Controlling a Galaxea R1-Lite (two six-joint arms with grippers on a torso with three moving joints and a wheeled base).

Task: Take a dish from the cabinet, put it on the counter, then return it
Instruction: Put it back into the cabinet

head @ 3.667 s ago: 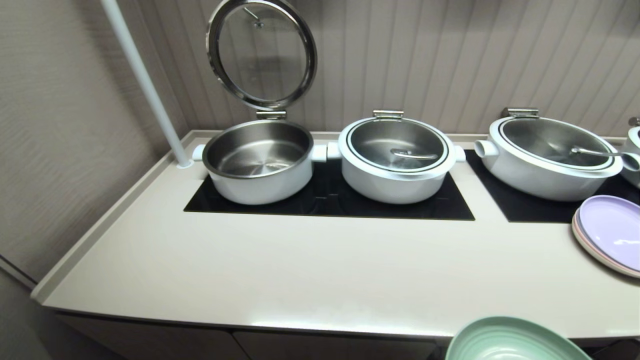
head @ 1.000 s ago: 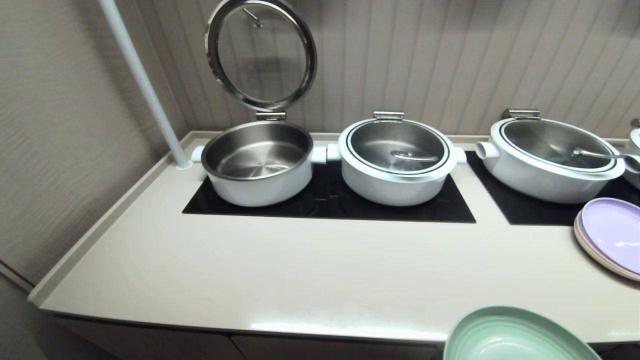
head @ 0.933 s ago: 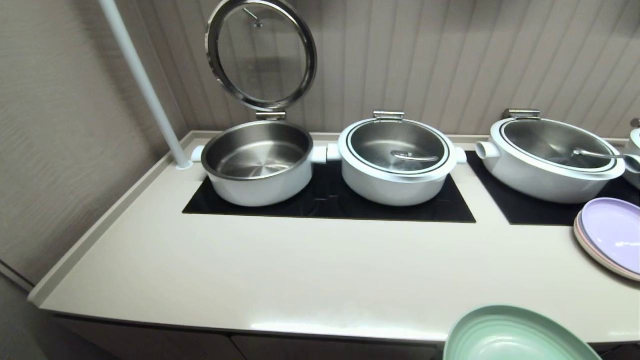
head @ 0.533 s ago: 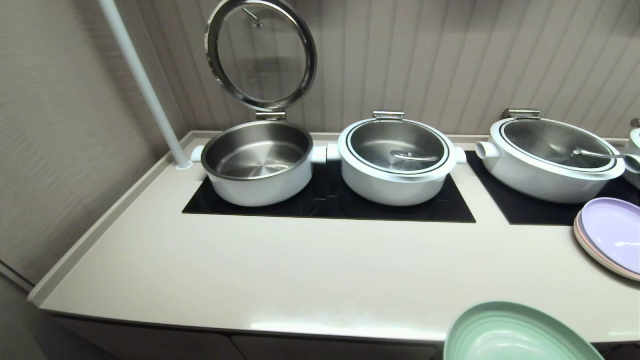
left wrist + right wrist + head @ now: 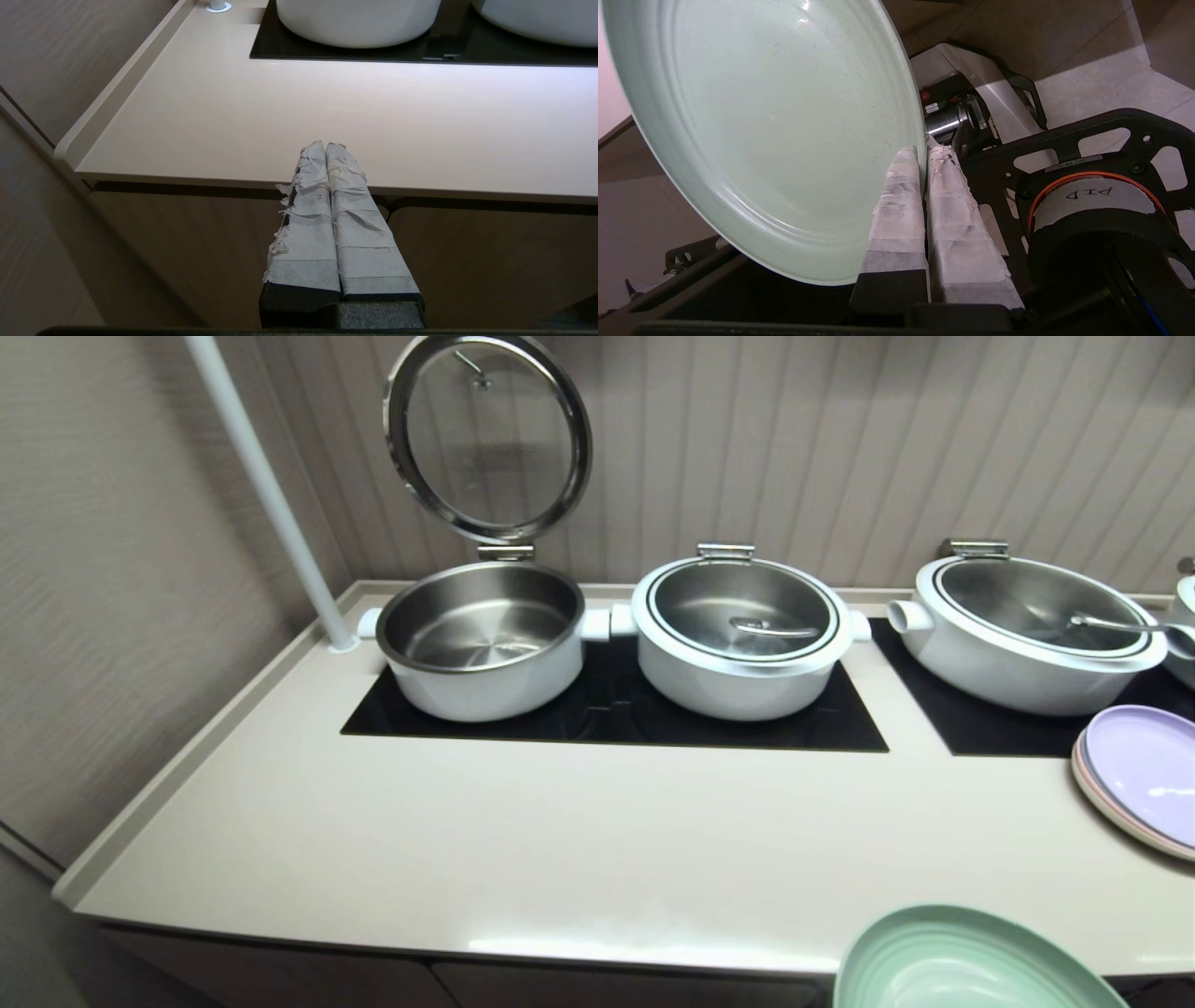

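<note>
Head view: high, looking forward and down across the counter (image 5: 523, 840) toward the ribbed back wall; takes in the pots (image 5: 481, 639) and the black glass panel (image 5: 611, 714).

Left wrist view: low, near the counter's front edge, facing along its top past the left gripper (image 5: 325, 145). Shares the counter (image 5: 299, 121) and panel with head view.

Right wrist view: very close behind the right gripper (image 5: 924, 151), filled by the dish (image 5: 775, 126), which head view catches at its lower edge (image 5: 962, 961).

Counter (image 5: 523, 840) with pots (image 5: 742, 635), plates (image 5: 1134, 775)
</note>
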